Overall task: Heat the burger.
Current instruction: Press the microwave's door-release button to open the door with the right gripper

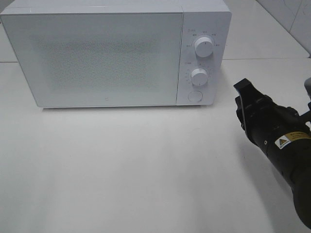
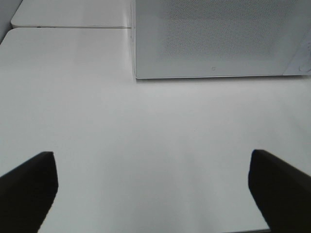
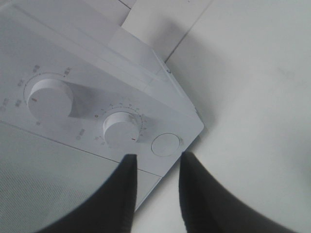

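Hovering right gripper (image 3: 157, 162): matte black fingers narrowed to a slim gap, empty, near the flush round button (image 3: 165, 144). An off-centre push could likely glance onto the lower dial (image 3: 120, 130) beside it. Left gripper (image 2: 150, 160): spread wide over the smooth white table (image 2: 146, 121). Microwave (image 1: 204, 14): boxy, white, speckled door (image 1: 97, 58) shut. Burger: not visible.

White microwave (image 1: 107, 53) in front of me, its door (image 1: 97, 56) speckled with fine grey dots. Top knob (image 1: 204, 47) and lower knob (image 1: 199, 76) are white. Table (image 1: 136, 165) plain white. My pincer (image 3: 156, 162) is black, and there's a yellow-and-black warning label (image 1: 291, 139) on my black arm (image 1: 286, 160).
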